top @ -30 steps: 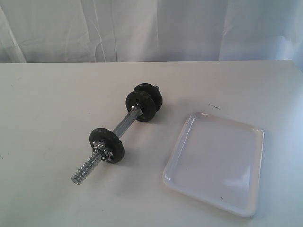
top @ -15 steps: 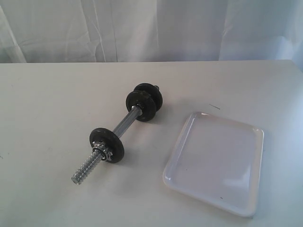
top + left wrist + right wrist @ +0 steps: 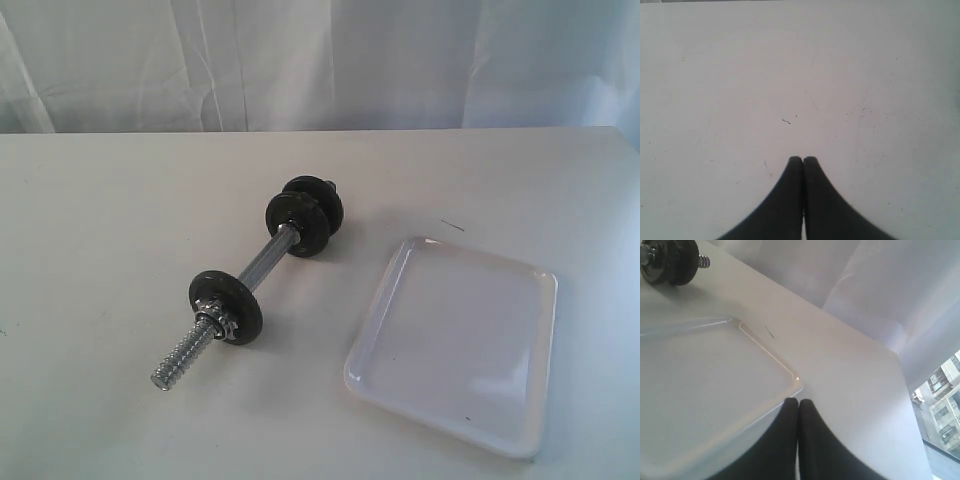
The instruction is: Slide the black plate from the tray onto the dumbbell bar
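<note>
The dumbbell bar (image 3: 265, 262) lies slantwise on the table, its chrome threaded end (image 3: 180, 362) pointing to the front. One black plate (image 3: 225, 305) sits on the bar near that end, and two more (image 3: 305, 215) sit together at the far end. The white tray (image 3: 455, 340) lies to the right of the bar and holds nothing. My right gripper (image 3: 798, 401) is shut and empty, just off a corner of the tray (image 3: 700, 380), with the bar's far discs (image 3: 670, 260) beyond. My left gripper (image 3: 803, 159) is shut and empty over bare table. Neither arm shows in the exterior view.
The white table (image 3: 100, 220) runs back to a white curtain (image 3: 320, 60). A small dark mark (image 3: 453, 226) lies on the table behind the tray. In the right wrist view the table's edge (image 3: 905, 390) is near, with a window beyond.
</note>
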### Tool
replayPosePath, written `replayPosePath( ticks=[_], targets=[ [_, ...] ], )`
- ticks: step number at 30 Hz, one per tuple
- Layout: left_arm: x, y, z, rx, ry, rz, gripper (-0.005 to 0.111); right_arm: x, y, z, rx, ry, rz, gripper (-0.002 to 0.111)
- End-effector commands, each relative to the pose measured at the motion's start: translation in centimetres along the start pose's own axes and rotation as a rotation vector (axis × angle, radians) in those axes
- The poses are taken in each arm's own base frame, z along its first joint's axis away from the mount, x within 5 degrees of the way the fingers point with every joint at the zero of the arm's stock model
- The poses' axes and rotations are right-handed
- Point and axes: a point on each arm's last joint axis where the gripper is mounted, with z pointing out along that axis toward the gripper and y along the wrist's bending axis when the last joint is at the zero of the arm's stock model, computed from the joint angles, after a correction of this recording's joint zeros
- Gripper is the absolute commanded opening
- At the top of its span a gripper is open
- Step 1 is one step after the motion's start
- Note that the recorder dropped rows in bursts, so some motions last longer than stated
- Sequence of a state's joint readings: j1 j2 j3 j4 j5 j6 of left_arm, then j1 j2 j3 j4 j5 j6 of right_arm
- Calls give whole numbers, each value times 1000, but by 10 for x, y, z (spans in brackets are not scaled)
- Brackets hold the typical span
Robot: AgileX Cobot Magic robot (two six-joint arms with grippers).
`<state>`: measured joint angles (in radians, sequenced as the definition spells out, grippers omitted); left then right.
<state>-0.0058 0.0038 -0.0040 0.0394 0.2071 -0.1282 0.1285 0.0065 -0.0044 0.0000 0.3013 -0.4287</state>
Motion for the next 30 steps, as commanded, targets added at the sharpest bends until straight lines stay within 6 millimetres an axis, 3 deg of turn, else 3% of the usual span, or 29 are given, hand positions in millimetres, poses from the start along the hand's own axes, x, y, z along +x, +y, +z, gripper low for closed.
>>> replayPosePath(
  ticks=[1,20,27,30],
  targets=[
    [1,-1,0,11,4,-16,0,2,-4,0,73,19,11,0],
    [1,-1,0,11,4,-16,0,5,-6,-1,116,55,45,0],
    [1,-1,0,11,4,-16,0,5,-6,-1,126,31,485,0],
    [1,-1,0,11,4,-16,0,5,-6,-1,127,28,545,0]
  ],
)
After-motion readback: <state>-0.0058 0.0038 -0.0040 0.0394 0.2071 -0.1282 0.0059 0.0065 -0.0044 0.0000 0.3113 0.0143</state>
